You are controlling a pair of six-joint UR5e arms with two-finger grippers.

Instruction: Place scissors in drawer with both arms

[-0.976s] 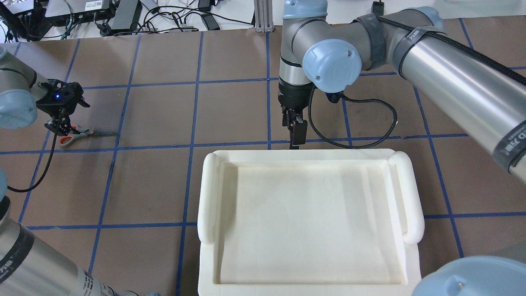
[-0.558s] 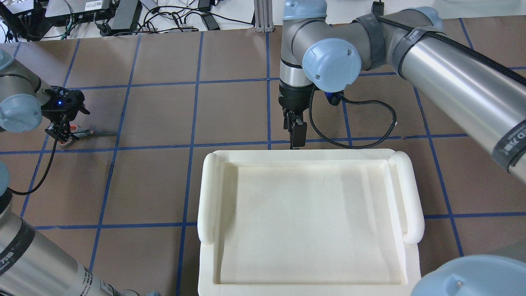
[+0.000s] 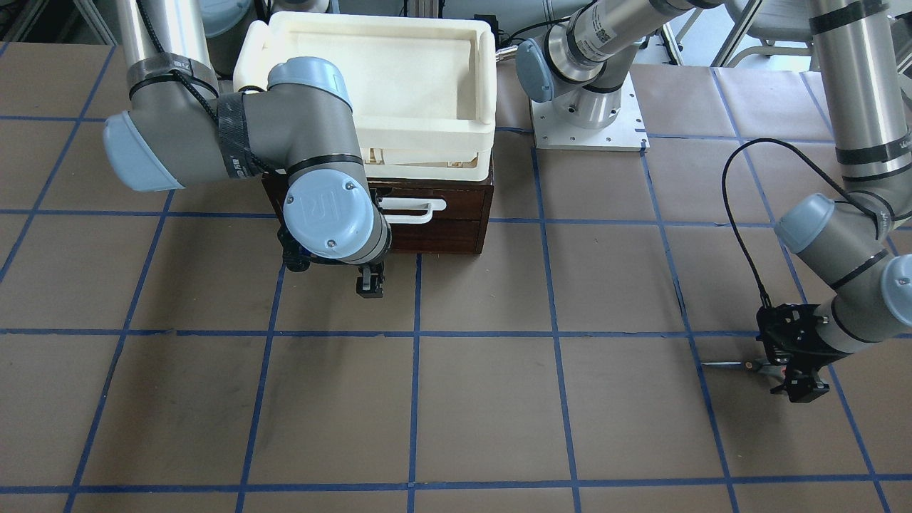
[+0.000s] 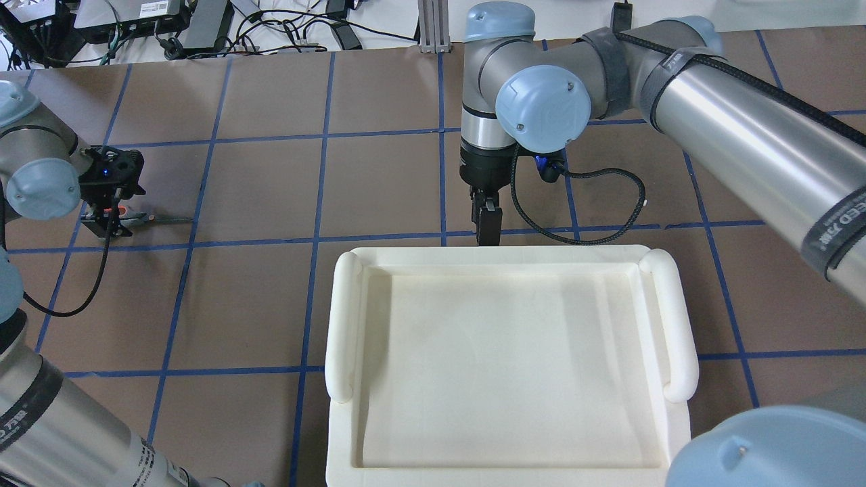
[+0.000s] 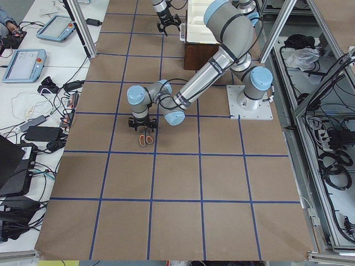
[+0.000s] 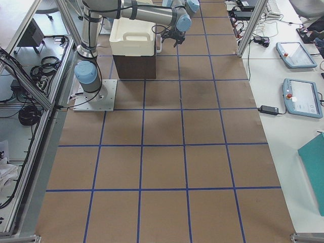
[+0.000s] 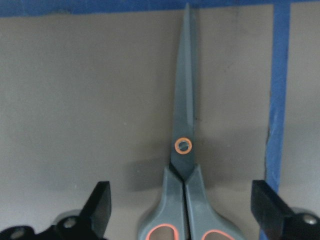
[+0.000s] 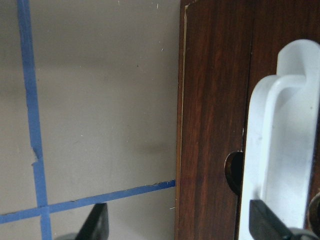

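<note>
The scissors [image 7: 183, 125] lie flat on the brown table, blades shut, with grey handles and orange inner loops. In the overhead view their blade [image 4: 162, 218] points right. My left gripper [image 7: 185, 197] is open, one finger on each side of the handles, low over them [image 4: 108, 211]. My right gripper [image 4: 487, 226] is open in front of the dark-brown drawer [image 3: 442, 239], which is shut. In the right wrist view the white bar handle [image 8: 277, 150] lies behind the right finger [image 8: 272, 222], not between the jaws.
A cream-white plastic tray [image 4: 342, 325] sits on top of the drawer cabinet and hides it from overhead. Blue tape lines grid the table. The left arm's base plate [image 3: 588, 117] stands beside the cabinet. Cables and devices lie beyond the far edge [image 4: 203, 20].
My left gripper has turned and come down over the scissors' handles, which it now covers from overhead. My right gripper has shifted slightly at the drawer front.
</note>
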